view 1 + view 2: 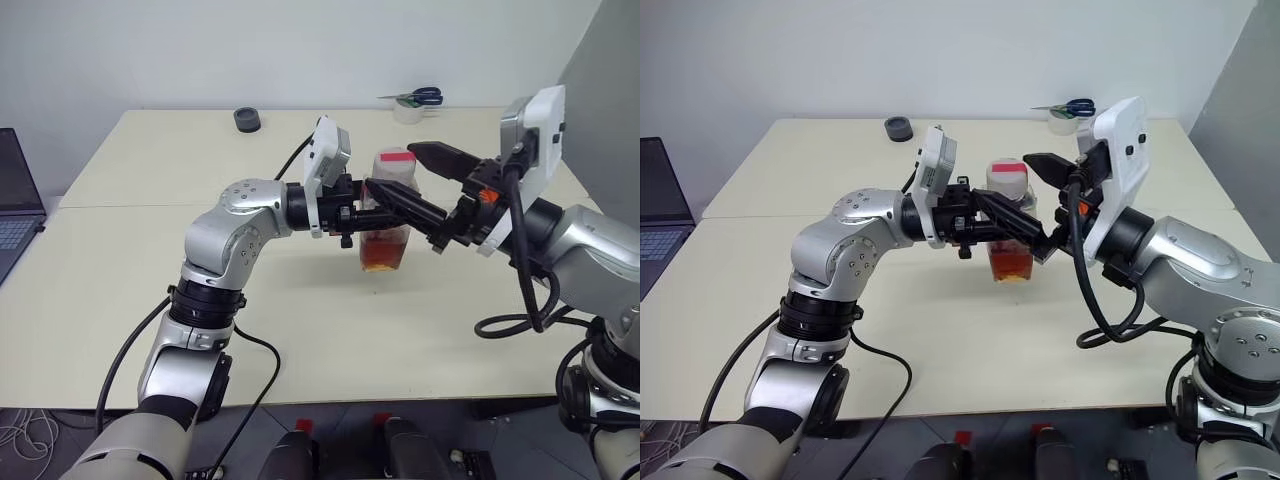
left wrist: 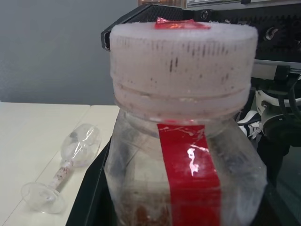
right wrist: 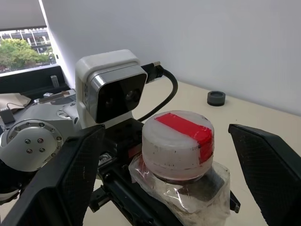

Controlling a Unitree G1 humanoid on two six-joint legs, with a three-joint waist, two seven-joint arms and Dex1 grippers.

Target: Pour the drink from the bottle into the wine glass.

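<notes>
My left gripper (image 1: 405,208) is shut on the bottle (image 1: 386,225), holding it upright over the middle of the table. It is a clear squarish bottle with a red label strip (image 2: 190,174) and a pale cap (image 3: 178,139) with red tape on top. The amber drink (image 1: 383,252) fills its lower part. My right gripper (image 3: 176,141) is open, one black finger (image 3: 70,179) on each side of the cap and not touching it. The wine glass (image 2: 70,160) lies on its side on the table beyond the bottle.
The cream table (image 1: 150,280) carries a small black round object (image 1: 247,120) at the back. A tape roll with blue-handled scissors (image 1: 412,103) sits at the back right. A laptop (image 1: 15,210) stands off the table's left edge.
</notes>
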